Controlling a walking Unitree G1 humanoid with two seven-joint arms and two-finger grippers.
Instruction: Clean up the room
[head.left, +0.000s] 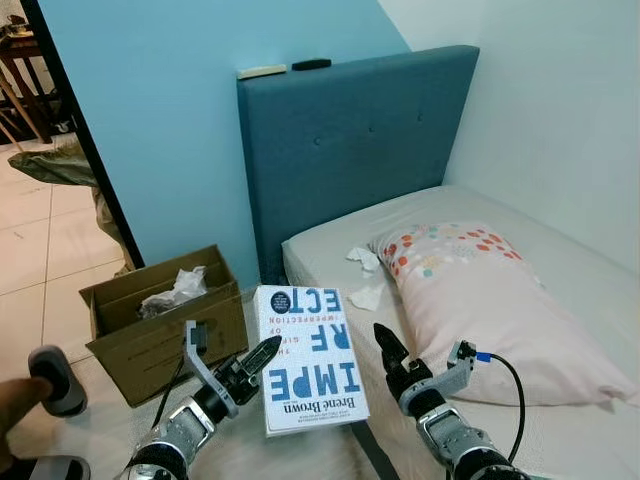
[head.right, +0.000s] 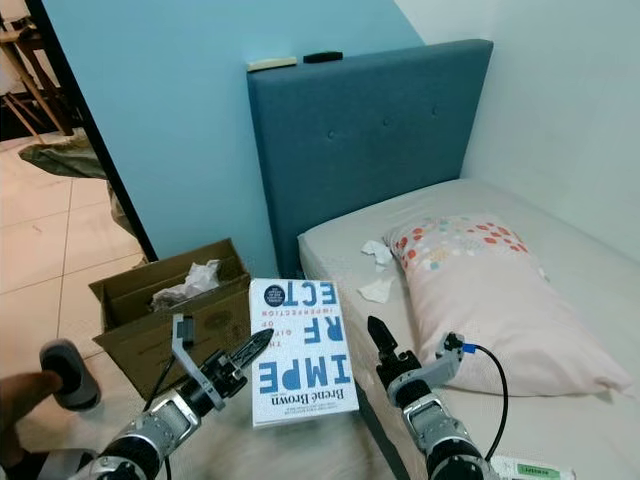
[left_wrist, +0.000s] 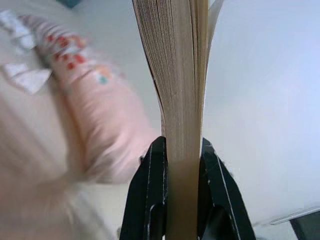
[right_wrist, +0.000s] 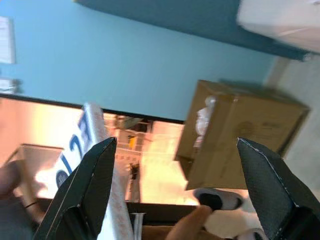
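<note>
Beside the bed, low in front of the robot, the left gripper holds a white book with blue lettering, its cover facing up toward the head camera. From the left wrist view the two black fingers are clenched on the book's page edge, one on each side of the block of pages. The book hangs in the air between the two arms, over the floor at the edge of the mattress.

Just to the book's right, the right gripper is raised with its fingers spread wide and grasping nothing; in the right wrist view the book's edge lies close to one finger.

On the floor to the left stands an open cardboard box against the light blue wall, with crumpled white paper inside. On the bed lies a pale pink pillow with coloured dots at its upper end, near the blue padded headboard. Two crumpled tissues lie on the sheet just beside the pillow's upper left corner. Two small objects, one pale and one dark, rest on top of the headboard.

At the lower left edge a person's hand holds a dark handheld device.
</note>
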